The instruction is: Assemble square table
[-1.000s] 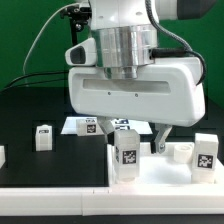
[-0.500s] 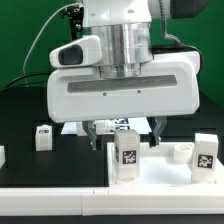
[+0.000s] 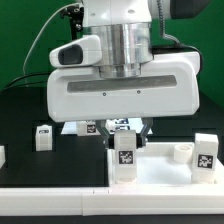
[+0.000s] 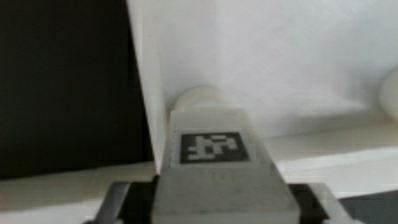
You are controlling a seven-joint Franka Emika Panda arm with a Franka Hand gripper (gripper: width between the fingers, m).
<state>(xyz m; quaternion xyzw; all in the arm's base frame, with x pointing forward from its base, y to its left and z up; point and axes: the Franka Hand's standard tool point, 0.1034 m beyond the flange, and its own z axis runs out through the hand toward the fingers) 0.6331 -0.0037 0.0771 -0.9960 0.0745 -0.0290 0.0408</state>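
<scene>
Black counter (image 3: 30, 110) fills the scene under a green backdrop (image 3: 15, 30), with the marker board (image 3: 80, 127) lying flat toward twelve o'clock behind the work.

The flat square white plastic tabletop (image 3: 165, 172) rests on the counter at about five o'clock in the exterior view. A short chunky white leg with a black-and-white tag (image 3: 126, 152) stands upright at the tabletop's nine o'clock corner. The end effector (image 3: 124, 133) comes down over it from twelve o'clock, and in the wrist view its fingers (image 4: 128, 200) sit tight against both flanks of the leg, so it reads as closed on that leg.

A raised white corner socket (image 3: 180, 152) and a second tagged white leg (image 3: 205, 153) stand at the tabletop's three o'clock side. A third small tagged leg (image 3: 43, 137) sits apart on the counter at nine o'clock.

The leg looks rigid, light and smooth, likely slippery under a weak pinch. Holding it across its flat sides near the upper end, as here, seems the sound grip, since turning or pressing it into the corner would need no slip.
</scene>
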